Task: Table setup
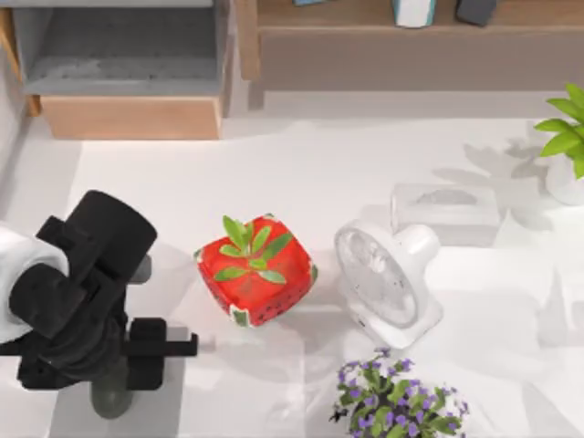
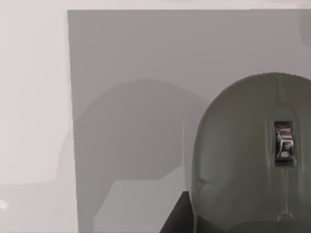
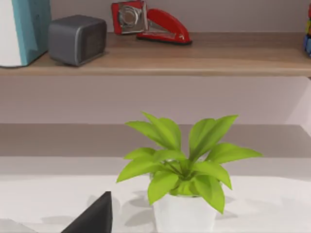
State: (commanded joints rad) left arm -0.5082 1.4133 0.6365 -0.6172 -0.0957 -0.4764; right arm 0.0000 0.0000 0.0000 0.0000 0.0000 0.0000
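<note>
- Left gripper (image 1: 187, 346) at the table's near left, over a grey mat (image 2: 136, 97); finger opening cannot be told.
- Grey computer mouse (image 2: 248, 155) resting on the mat, seen close from the left wrist; from above, partly hidden beneath the arm.
- Right wrist view: white pot with green leafy plant (image 3: 182, 170), shelf (image 3: 194, 56) behind carrying red stapler (image 3: 163, 24) and grey speaker (image 3: 77, 39).
- Top view: red strawberry-patterned pot (image 1: 255, 274) holding a green sprout, white fan (image 1: 388, 278), tissue box (image 1: 447, 210), purple flowers (image 1: 397, 401).
</note>
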